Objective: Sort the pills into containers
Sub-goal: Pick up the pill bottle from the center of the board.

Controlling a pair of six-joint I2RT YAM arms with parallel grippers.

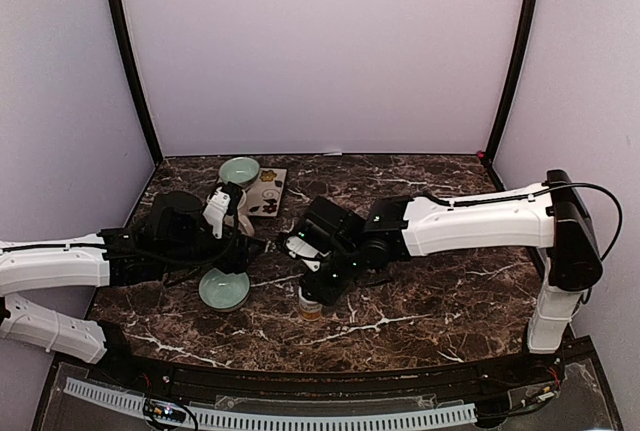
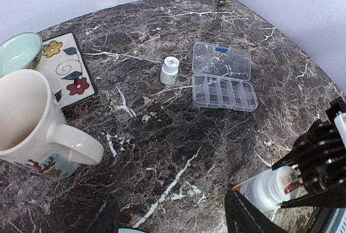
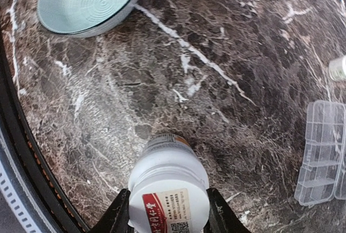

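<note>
Dark white-veined marble tabletop (image 2: 178, 135), pale lilac walls (image 1: 320, 51) around. Right gripper (image 3: 168, 211) clamps a white red-labelled plastic pill bottle (image 3: 168, 176); left gripper (image 2: 170, 219) gapes wide, empty

**Open pill box mid-worktop, bottle gripped at the near right**

On the dark marble worktop (image 2: 178, 135), a clear pill-organiser box (image 2: 224, 90) lies toward the far right corner. Its lid is folded back flat and its little compartments are bare. Just left of it a small white-capped pill bottle (image 2: 169, 71) stands upright. By the left edge sit a cream mug (image 2: 32, 119), handle pointing right, a flower-patterned tile (image 2: 66, 68) behind it, and a pale green bowl (image 2: 19, 52) touching the tile's far left side. At the near right, the black right gripper (image 2: 305, 176) clasps a tilted white bottle with a red label (image 2: 267, 188). The left gripper (image 2: 173, 219) shows both dark fingers (image 2: 100, 217) wide apart, with nothing between them.
</note>
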